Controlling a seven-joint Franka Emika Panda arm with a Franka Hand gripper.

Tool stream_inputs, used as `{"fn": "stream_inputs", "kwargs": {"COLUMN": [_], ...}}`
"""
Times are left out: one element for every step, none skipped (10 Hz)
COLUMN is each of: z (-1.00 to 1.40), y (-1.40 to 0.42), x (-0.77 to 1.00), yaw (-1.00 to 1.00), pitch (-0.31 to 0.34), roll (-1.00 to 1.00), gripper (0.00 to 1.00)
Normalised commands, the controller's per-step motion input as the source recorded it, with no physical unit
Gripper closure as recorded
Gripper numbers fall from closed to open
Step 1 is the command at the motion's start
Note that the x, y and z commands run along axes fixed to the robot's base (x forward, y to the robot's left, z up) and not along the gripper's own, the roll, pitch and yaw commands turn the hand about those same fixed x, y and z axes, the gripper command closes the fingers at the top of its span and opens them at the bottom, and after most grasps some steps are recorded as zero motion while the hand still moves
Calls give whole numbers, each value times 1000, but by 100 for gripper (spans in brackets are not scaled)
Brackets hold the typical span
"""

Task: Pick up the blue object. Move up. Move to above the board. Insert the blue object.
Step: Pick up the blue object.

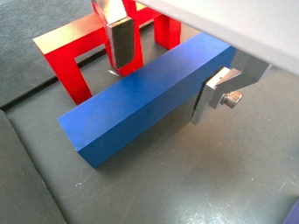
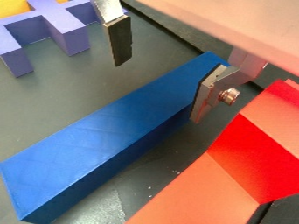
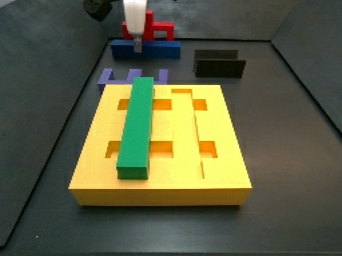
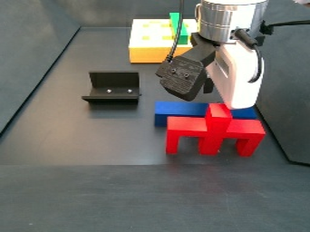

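- Claw (image 1: 163, 66) is seen lowered over the blue object (image 1: 146, 101), jaws spread, one finger on each long face of the bar; nothing is gripped yet. In both wrist views a gap shows between at least one pad and the blue face, so the claw is judged released.
- Blue object (image 2: 111, 144) lies flat on the dark floor at the far end of the workspace, well apart from the board (image 3: 214, 170). In a side view it is found just behind the red piece (image 4: 216, 134).
- Risk: red piece (image 1: 70, 52) sits just beside the bar, near one finger (image 1: 121, 42). If the descent drifts, that finger may be set down on red plastic rather than on the floor side of the bar, and the grasp would be spoiled.
- Risk: the grip appears to be taken toward one end of the bar, not its middle. Once lifted, the long free end may droop or swing, and the bar could be twisted in the pads.
- Risk: a tilted bar would not be lined up with the board's grooves; jamming at insertion is judged likely in that case.
- Green bar (image 3: 136, 125) already fills one groove; the blue object must be carried to a free groove.
- Violet pronged piece (image 3: 132, 77) and fixture (image 3: 219, 64) stand between pick-up point and board; a low transfer could clip either.
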Motion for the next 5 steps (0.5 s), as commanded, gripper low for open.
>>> {"fn": "stream_inputs", "kwargs": {"z": [-86,-29,0,-17,-60], "y": [29,0,0,0,0], "x": [-191,-143,-209,-209,-217], "yaw": [-91,-63,-74,-71,-60], "pitch": [-67,-51,-60,-67,-74], "roll": [-50,-47,-50,-60,-49], "gripper": [0,0,0,0,0]}}
